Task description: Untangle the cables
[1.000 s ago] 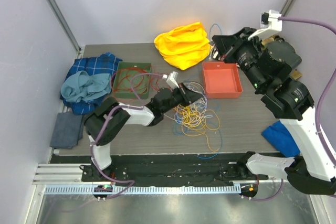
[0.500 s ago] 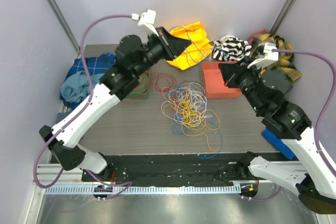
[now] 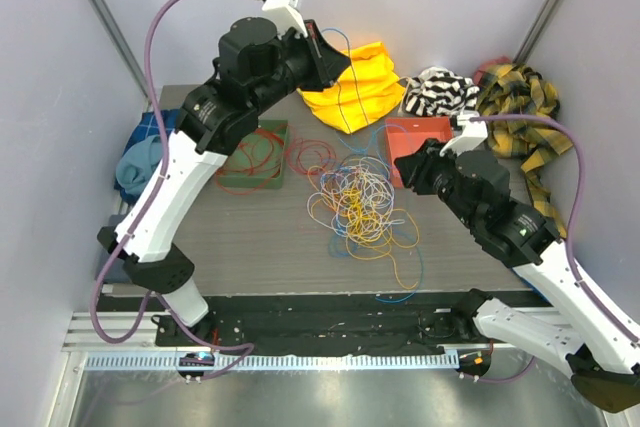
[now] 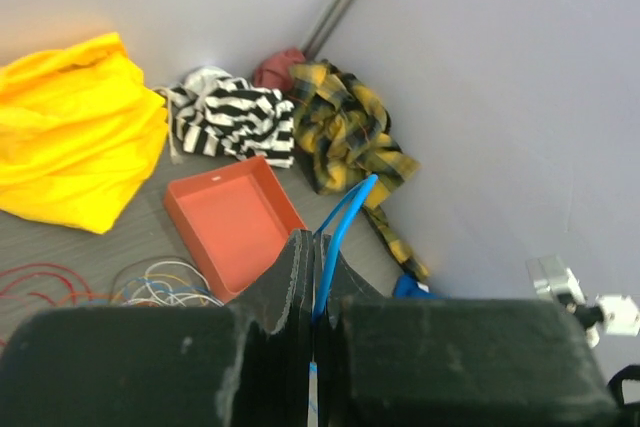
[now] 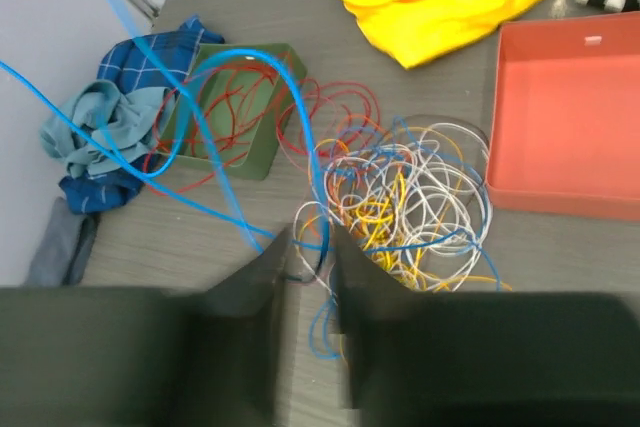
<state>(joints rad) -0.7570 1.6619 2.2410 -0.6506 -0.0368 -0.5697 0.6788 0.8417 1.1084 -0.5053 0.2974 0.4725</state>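
The cables (image 3: 360, 202) lie in a tangled heap of yellow, white, orange and blue loops at the table's middle, also seen in the right wrist view (image 5: 410, 182). My left gripper (image 3: 338, 60) is raised high at the back, shut on a blue cable (image 4: 345, 212) that hangs down to the heap (image 3: 351, 112). My right gripper (image 3: 402, 166) hovers at the heap's right edge. Its jaws stand slightly apart (image 5: 311, 237), and the blue cable (image 5: 300, 117) runs loosely through the gap. Red cables (image 3: 312, 155) spill from a green tray (image 3: 281, 129).
An orange tray (image 3: 432, 125) sits behind my right arm, empty in the left wrist view (image 4: 235, 222). A yellow cloth (image 3: 360, 82), a striped cloth (image 3: 440, 92) and a plaid cloth (image 3: 520, 97) lie along the back. Blue cloths (image 3: 140, 162) are at the left.
My left arm rose from the heap to high at the back, drawing the blue cable up. My right arm swung down from the back right to the heap, and its jaws parted.
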